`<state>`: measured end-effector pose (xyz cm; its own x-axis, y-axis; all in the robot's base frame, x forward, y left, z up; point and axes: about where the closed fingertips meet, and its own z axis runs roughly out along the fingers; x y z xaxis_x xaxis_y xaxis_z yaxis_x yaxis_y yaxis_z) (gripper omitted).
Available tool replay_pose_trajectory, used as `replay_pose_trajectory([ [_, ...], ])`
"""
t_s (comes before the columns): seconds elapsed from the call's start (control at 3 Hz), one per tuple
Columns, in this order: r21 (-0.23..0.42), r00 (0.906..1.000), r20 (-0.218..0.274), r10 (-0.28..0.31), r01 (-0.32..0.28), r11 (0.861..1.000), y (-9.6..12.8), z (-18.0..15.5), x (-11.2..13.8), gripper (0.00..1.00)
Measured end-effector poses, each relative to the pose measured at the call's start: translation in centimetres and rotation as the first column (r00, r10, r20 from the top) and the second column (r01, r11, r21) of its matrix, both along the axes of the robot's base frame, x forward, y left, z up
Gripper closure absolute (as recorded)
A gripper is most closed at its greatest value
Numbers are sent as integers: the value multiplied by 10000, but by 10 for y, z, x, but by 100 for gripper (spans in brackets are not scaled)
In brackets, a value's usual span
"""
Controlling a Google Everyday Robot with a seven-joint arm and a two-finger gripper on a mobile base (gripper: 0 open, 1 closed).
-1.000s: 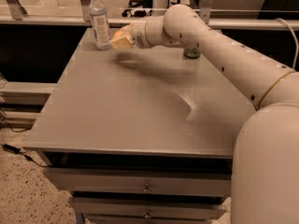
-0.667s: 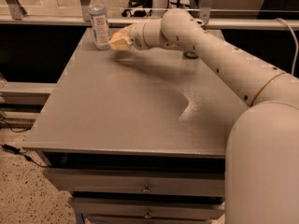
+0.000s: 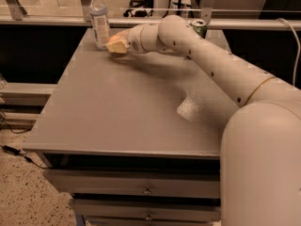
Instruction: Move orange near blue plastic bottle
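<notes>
Since a second ago the arm has swung slightly left and the gripper (image 3: pixel 117 45) has sunk closer to the table (image 3: pixel 117 121), now just right of the bottle (image 3: pixel 99 20). Whether it is spread or clamped I cannot tell, and I can't separate the orange from its pale yellow tip; I judge it rides there. Drifting further left could topple the tall bottle; a round fruit released near the far edge could roll off. Count: one bottle, one can (image 3: pixel 200 27), one gripper, no orange clearly seen.
</notes>
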<state>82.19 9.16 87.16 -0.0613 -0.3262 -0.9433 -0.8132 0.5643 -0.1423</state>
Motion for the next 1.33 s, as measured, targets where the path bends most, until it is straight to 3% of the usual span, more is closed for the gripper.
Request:
replay_pose_trajectory([
  [0.67,221,9997,-179,157,-153,9996,9,-9,2,13],
  [1.0,253,9995,-199,240,-235,9994,11,-10,1,0],
  [1.33,329,9991,-111,401,-397,9987,11,-7,-2,0],
])
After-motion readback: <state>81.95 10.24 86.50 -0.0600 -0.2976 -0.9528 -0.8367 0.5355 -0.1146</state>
